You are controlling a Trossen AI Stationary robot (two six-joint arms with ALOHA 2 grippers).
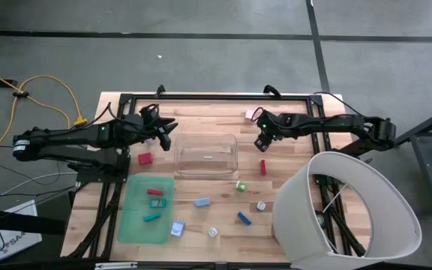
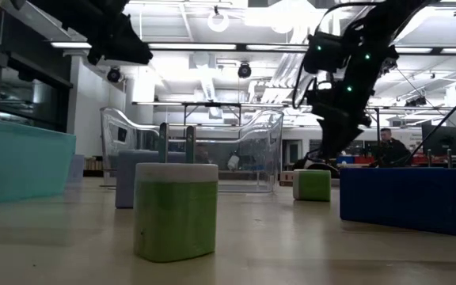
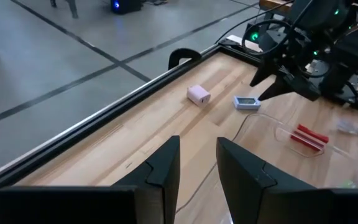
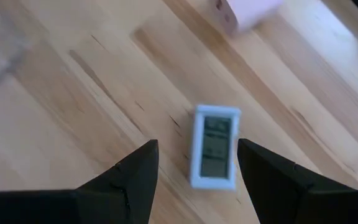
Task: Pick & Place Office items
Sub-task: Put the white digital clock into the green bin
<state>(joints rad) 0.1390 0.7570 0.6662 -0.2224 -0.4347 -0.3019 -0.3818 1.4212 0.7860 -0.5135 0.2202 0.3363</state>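
Small office items lie scattered on the wooden table around a clear bin (image 1: 206, 154). A white piece with a grey display (image 4: 215, 155) lies flat on the table, and my right gripper (image 4: 197, 162) hangs open over it, pointing steeply down, one finger on either side and apart from it. A pink block (image 4: 247, 12) lies just beyond. My left gripper (image 1: 167, 131) hovers by the bin's far left corner, its fingers (image 3: 166, 162) a little apart with nothing between them. A red block (image 1: 145, 158) and a red piece (image 1: 262, 166) flank the bin.
A green tray (image 1: 137, 225) at the near left carries a red and two teal pieces. A green cube (image 1: 241, 185), blue blocks (image 1: 244, 218) and white pieces (image 1: 213, 232) lie in front of the bin. A big white lampshade (image 1: 351, 210) covers the near right corner.
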